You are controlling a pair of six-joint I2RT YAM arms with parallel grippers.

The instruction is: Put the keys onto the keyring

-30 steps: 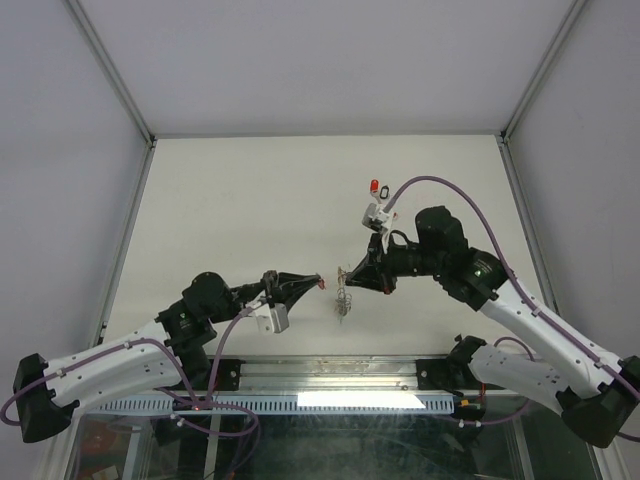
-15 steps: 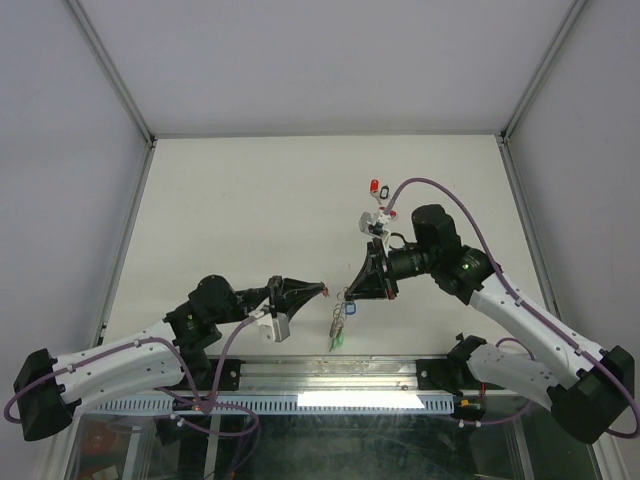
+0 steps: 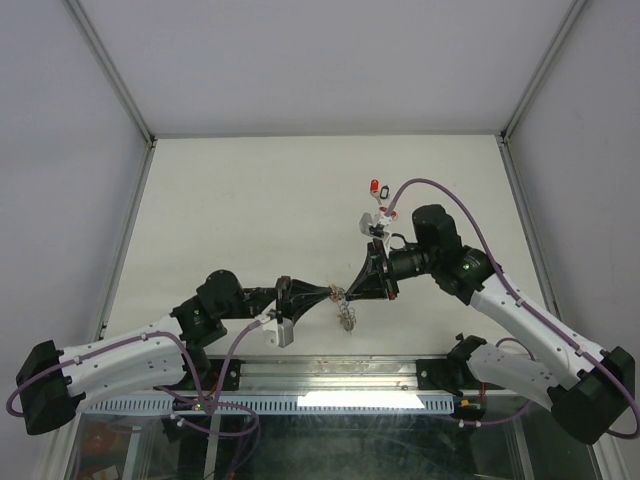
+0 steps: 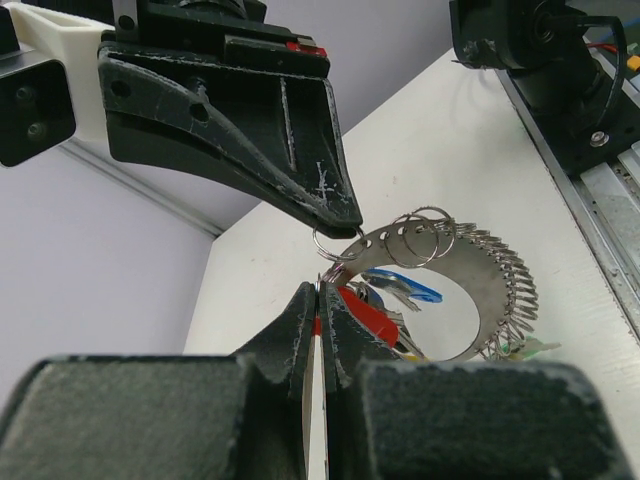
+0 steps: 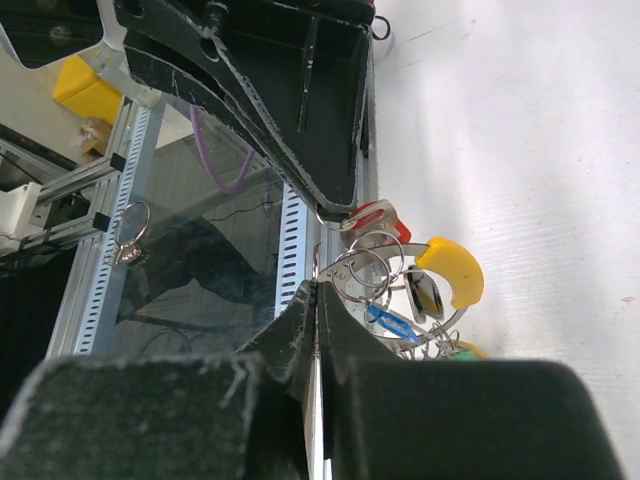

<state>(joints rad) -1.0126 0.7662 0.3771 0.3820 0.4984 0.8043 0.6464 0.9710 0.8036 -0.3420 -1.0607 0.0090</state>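
Keyring (image 4: 487,282) strung w/ several keys (image 4: 405,287), small rings (image 4: 420,238).

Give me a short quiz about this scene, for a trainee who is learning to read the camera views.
1. True or false: the left hand and the right hand are both shut.
2. Where is the keyring? A: flat on the table, far from both arms. B: up between the tips of the two hands. C: hanging from the left arm's cable.
3. What colour is the tag on the key that the left hand pinches?

Key: 1 true. 2 B. 3 red.
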